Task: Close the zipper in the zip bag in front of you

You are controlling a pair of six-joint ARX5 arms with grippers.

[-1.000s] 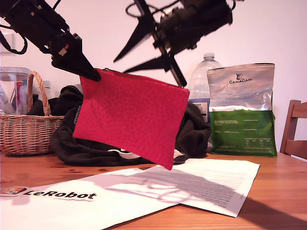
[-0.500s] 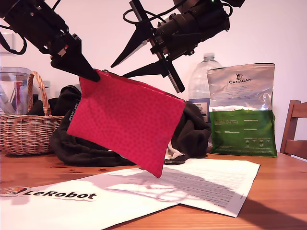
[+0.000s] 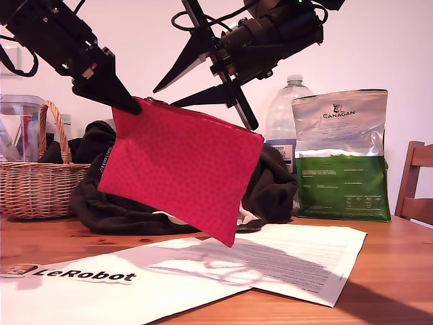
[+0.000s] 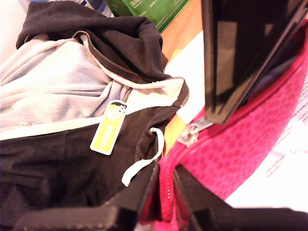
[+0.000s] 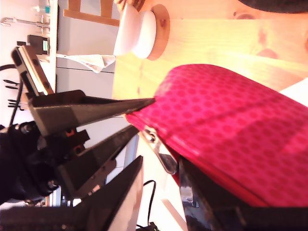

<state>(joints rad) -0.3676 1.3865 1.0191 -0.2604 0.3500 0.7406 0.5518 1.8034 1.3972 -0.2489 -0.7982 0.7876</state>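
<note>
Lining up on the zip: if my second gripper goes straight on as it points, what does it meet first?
Probably the zipper's pull tab, between my second gripper's open fingers on the zip bag's top edge; my first gripper sits just beyond. Depth is unclear.

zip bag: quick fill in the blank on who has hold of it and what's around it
My first gripper is ___ on one corner of the zip bag.
My second gripper has its jaws ___.
In the exterior view, the green-and-silver bag stands at the view's ___.
Missing words: shut; open; right.
</note>
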